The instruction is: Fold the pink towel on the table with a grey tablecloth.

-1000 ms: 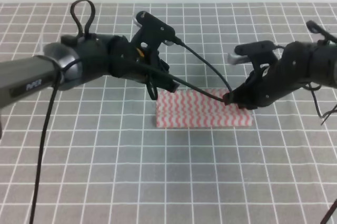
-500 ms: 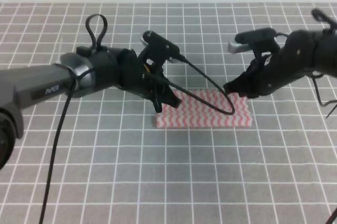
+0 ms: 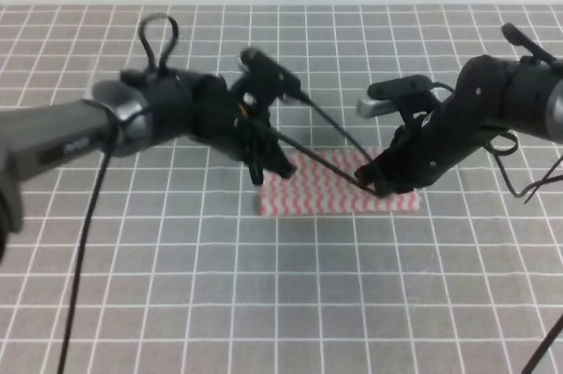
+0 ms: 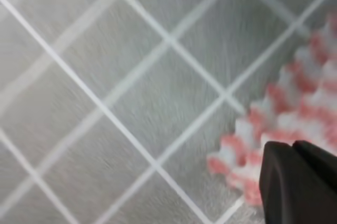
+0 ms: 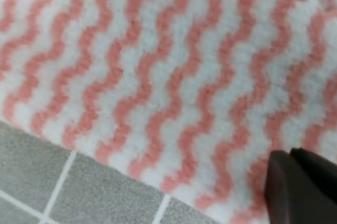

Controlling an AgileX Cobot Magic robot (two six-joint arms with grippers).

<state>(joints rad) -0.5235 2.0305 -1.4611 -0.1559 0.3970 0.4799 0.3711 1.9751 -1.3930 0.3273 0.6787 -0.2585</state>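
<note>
Where the pink towel (image 3: pixel 339 187) lies, near the middle of the table with a grey tablecloth (image 3: pixel 281 304), it forms a flat strip, wider than deep, with jagged edges. Left gripper (image 3: pixel 268 158): low over the towel's left end, tips at its upper-left corner; the left wrist view shows one dark fingertip (image 4: pixel 300 182) over the frayed corner (image 4: pixel 253 155), surrounding cloth bare; whether the jaws are apart or together cannot be told. Right gripper (image 3: pixel 380 182): low over the towel's right part, pointing down onto the striped cloth; the right wrist view shows a dark fingertip (image 5: pixel 300 187) against the zigzag stripes (image 5: pixel 158 76), near an edge; jaw state cannot be told.
</note>
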